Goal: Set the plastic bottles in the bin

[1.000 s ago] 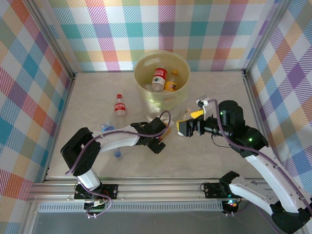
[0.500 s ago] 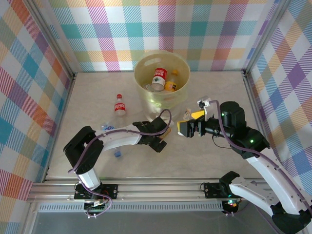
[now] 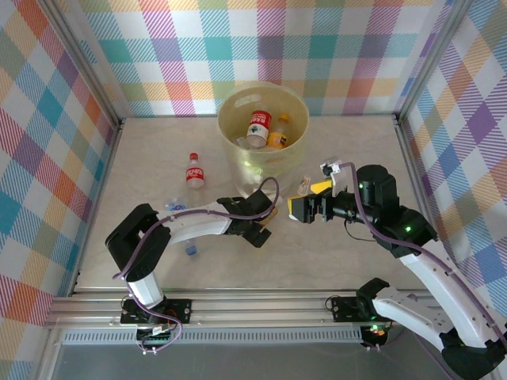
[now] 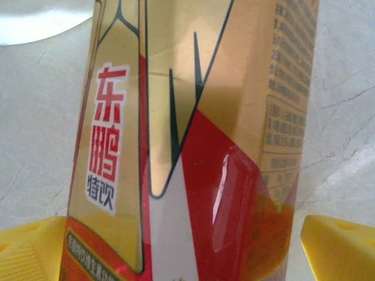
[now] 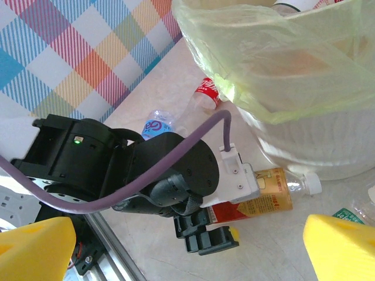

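Left wrist view has the left gripper [image 4: 184, 252], jaws wide apart, over the orange-filled, red-labelled plastic bottle [image 4: 193, 117] lying long-ways between them beside the round pale-yellow plastic bin [image 3: 223, 119]; the right gripper [image 3: 301, 207], jaws apart too, is farther off.

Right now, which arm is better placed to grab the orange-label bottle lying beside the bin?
Left. The left fingers are open and straddle the orange-label bottle, one on each side. The right fingers are open too but stand apart from it.

Pale table [image 3: 356, 150] (loose bottles [image 3: 194, 171], yellow bin [image 3: 224, 107])
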Controlling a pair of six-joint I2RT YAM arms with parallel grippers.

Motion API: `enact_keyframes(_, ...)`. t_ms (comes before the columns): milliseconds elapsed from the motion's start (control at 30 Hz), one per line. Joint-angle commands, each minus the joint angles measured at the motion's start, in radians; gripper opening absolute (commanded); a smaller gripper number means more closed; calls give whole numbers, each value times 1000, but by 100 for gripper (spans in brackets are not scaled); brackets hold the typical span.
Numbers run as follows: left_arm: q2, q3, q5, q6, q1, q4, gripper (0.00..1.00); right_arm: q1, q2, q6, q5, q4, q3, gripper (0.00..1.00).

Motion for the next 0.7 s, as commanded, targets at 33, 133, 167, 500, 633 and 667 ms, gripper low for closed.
enact_keyframes(33,42,45,-27,-19,-14,-48,99,-1,8,4,2,8,-5,100)
enact_keyframes(133,48,48,-33,-25,-12,-50,98,-1,8,3,3,5,-2,100)
enact_keyframes(167,47,48,-33,-27,-14,-48,97,-1,9,3,4,4,0,100)
enact_keyframes(500,5,45,-10,-33,-13,-52,77,-1,19,0,6,3,3,100)
enact_keyframes(633,-25,37,1,-39,-14,-58,75,-1,16,0,11,3,2,100)
enact_keyframes(667,-32,35,3,-41,-14,-61,74,-1,18,-1,13,3,2,100)
